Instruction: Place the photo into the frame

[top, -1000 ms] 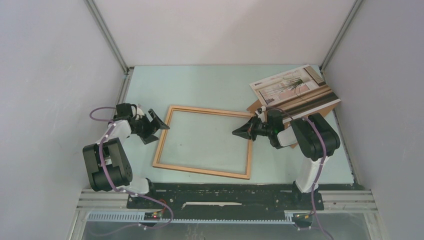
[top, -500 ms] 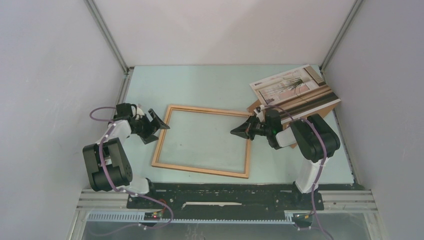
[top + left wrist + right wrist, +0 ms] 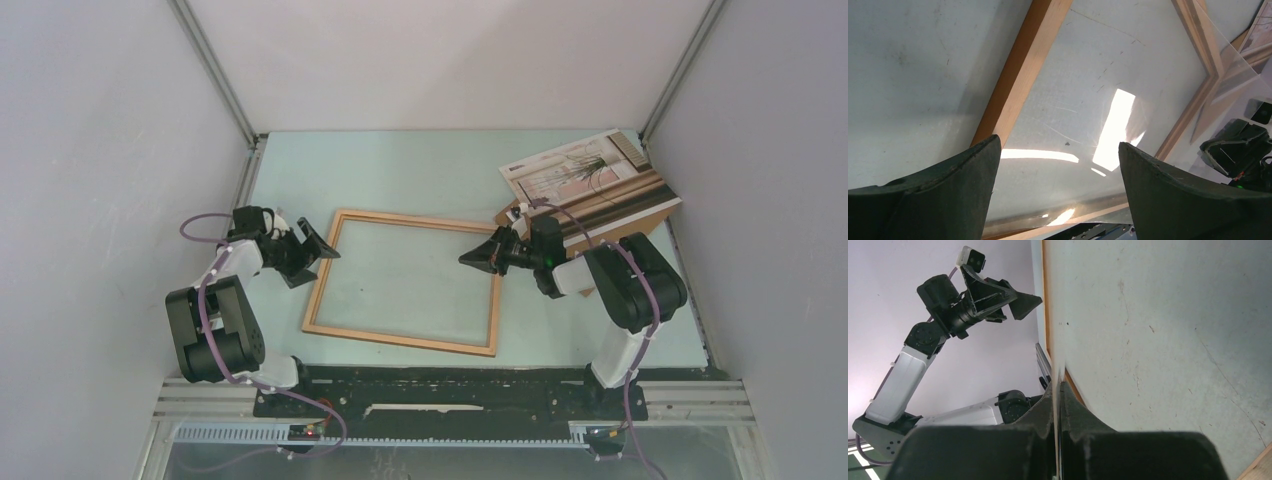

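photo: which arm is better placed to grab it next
Right: the photo lies far right, near the right gripper, though shut on a clear pane. The open left gripper sits across the frame.

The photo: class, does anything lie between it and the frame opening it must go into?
Yes. A clear sheet lies over the opening of the frame, one edge pinched in the right claw. That claw also sits between the photo and the frame.

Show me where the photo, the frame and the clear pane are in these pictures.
photo (image 3: pixel 588 177), top view, middle of the print.
frame (image 3: pixel 400 342), top view, middle of its near rail.
clear pane (image 3: pixel 1113 125), left wrist view, bright reflection on its surface.
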Action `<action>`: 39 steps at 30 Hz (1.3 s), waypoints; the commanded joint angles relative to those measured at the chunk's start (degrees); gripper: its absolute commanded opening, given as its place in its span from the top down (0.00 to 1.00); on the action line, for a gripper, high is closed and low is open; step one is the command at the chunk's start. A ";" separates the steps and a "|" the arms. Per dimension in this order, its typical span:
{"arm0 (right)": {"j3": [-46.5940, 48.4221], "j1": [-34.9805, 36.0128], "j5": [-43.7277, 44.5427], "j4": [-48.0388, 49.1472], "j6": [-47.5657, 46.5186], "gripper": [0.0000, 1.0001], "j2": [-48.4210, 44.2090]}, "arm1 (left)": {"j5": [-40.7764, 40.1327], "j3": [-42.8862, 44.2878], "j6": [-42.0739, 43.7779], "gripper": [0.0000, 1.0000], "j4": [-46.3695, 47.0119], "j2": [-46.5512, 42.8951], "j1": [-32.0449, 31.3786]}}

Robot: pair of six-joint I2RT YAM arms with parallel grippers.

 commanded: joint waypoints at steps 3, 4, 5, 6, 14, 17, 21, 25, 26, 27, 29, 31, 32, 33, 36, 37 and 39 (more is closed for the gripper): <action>0.12 0.45 1.62 3.06 -1.83 1.00 -2.20 | 0.93 -0.55 0.43 0.07 0.91 -0.31 -0.35; 0.12 0.55 1.62 2.92 -1.98 1.00 -2.42 | 0.90 -0.52 0.43 0.07 0.87 -0.31 -0.33; 0.12 0.60 1.55 2.66 -2.16 1.00 -2.76 | 0.88 -0.51 0.44 0.07 0.91 -0.31 -0.29; 0.07 0.77 1.49 2.42 -2.34 1.00 -3.22 | 0.88 -0.53 0.44 0.07 0.91 -0.24 -0.31; 0.03 1.21 5.39 -2.94 -5.36 1.00 -5.86 | 0.90 -0.55 0.36 0.06 0.87 -0.24 -0.32; 0.01 1.06 5.43 -0.08 -4.10 1.00 -4.22 | 1.02 -0.68 0.34 0.06 0.91 -0.31 -0.30; 0.65 1.08 5.17 1.08 -3.83 1.00 -1.79 | 1.06 -0.69 0.41 0.06 0.89 -0.28 -0.34; 1.03 1.21 4.69 1.99 -3.45 1.00 -0.13 | 1.10 -0.77 0.45 0.06 0.91 -0.23 -0.44; 1.15 1.23 4.62 1.90 -3.60 1.00 0.07 | 1.15 -0.77 0.44 0.06 0.96 -0.16 -0.42; 1.25 1.29 4.60 1.71 -3.78 1.00 0.25 | 1.26 -0.77 0.39 0.06 1.00 -0.06 -0.48; 1.42 1.32 4.67 1.71 -4.08 1.00 0.45 | 1.74 -0.77 0.32 0.06 1.08 0.33 -0.70; 1.63 1.52 5.04 0.99 -4.65 1.00 0.50 | 2.33 -0.86 0.13 0.06 1.37 0.79 -1.00; 1.82 1.57 5.27 0.36 -4.87 1.00 0.43 | 2.44 -0.86 0.07 0.06 1.44 0.94 -1.04; 1.98 1.68 5.49 -0.23 -5.05 1.00 0.39 | 2.46 -0.86 0.03 0.06 1.44 0.93 -1.09; 2.61 2.07 6.05 -2.87 -5.99 0.99 0.04 | 2.17 -0.80 0.06 0.06 1.48 0.66 -1.15; 2.81 2.23 6.39 -4.00 -6.50 0.97 -0.26 | 2.12 -0.78 0.07 0.06 1.45 0.54 -1.13; 3.46 2.59 7.41 -7.86 -8.17 0.94 -0.95 | 2.05 -0.77 0.04 0.06 1.44 0.43 -1.13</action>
